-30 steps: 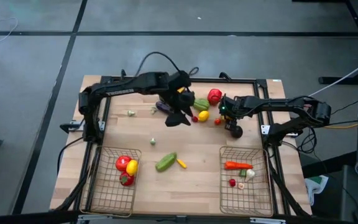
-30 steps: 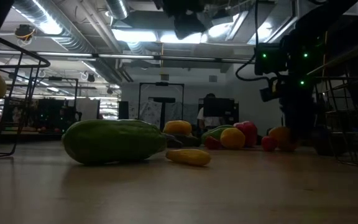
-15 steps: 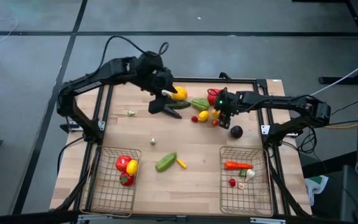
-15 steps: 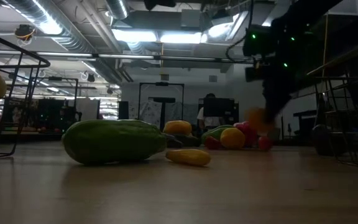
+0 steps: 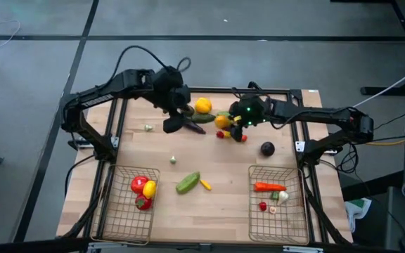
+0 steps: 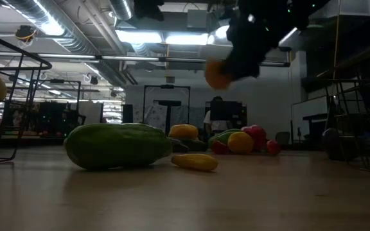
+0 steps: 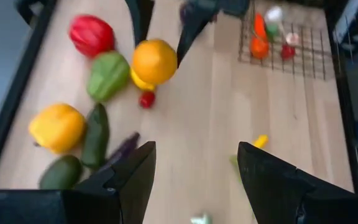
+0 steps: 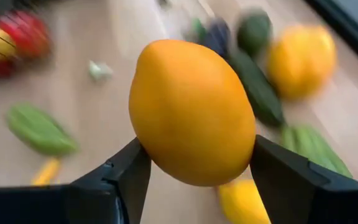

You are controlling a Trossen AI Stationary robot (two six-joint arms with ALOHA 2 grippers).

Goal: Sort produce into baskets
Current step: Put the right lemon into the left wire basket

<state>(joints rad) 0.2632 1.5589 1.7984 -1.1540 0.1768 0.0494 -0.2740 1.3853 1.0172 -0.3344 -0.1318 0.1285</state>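
Note:
My right gripper [image 8: 194, 180] is shut on a round orange fruit [image 8: 191, 112], held high over the produce heap at the table's far middle [image 5: 223, 121] [image 6: 218, 74]. My left gripper [image 7: 194, 180] hangs open with nothing in it above the heap's left side [image 5: 175, 122]. Below lie a yellow pepper [image 5: 202, 105], a green pepper [image 7: 107, 74], a red pepper [image 7: 92, 34] and a dark eggplant [image 7: 122, 149]. Two wire baskets sit near the front edge, the left one [image 5: 111, 211] holding red and yellow pieces, the right one [image 5: 297, 218] a carrot and small pieces. My right gripper pinches the orange fruit between its two fingers, one on each of its opposite sides [image 8: 143, 149]. The fingers come slanting down from the table's right. The fruit is lifted clear of the table and the other produce.
A green cucumber [image 5: 187, 183] and a small yellow piece [image 5: 205, 185] lie between the baskets. A dark purple round piece [image 5: 267, 147] sits right of the heap. Small pale bits [image 5: 148, 127] [image 5: 173, 159] lie on the left. A black frame [image 5: 114, 105] borders the table.
My right gripper has risen from the table with the orange fruit and gone toward the far left, tipping closer to level; the fruit is now lifted clear. My left gripper has risen and drawn back toward the table's left edge, staying open.

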